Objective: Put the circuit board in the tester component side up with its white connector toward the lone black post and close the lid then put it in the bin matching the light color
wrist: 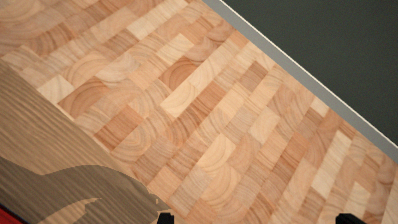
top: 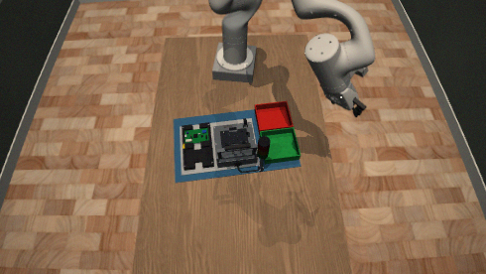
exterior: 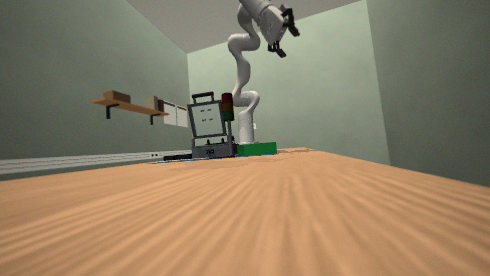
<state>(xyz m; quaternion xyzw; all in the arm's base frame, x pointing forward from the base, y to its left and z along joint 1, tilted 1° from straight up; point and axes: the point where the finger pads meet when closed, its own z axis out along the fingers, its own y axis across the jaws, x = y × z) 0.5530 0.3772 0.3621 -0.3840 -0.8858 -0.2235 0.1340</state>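
Note:
The green circuit board [top: 190, 132] lies in the back part of the tray [top: 197, 159], with a pale part near its left end. The tester [top: 234, 136] [exterior: 200, 151] stands right of the tray. Its lid [exterior: 209, 136] stands open and upright. A small black post [top: 245, 122] rises at the tester's back. The signal light [top: 264, 145] [exterior: 227, 107] shows dull red and green sections, neither clearly lit. The red bin [top: 274, 117] and green bin [top: 284, 144] [exterior: 257, 149] are empty from above. My gripper [top: 359, 107] [exterior: 288, 42] [wrist: 256, 218] is open and empty, high up and right of the bins.
A blue mat [top: 178, 149] lies under the tray and tester. The wooden table [top: 238, 223] [exterior: 280, 215] reaches toward the front. The wrist view shows mostly wood-block floor [wrist: 215, 125] beyond the table's edge. A wall shelf [exterior: 135, 107] holds boxes.

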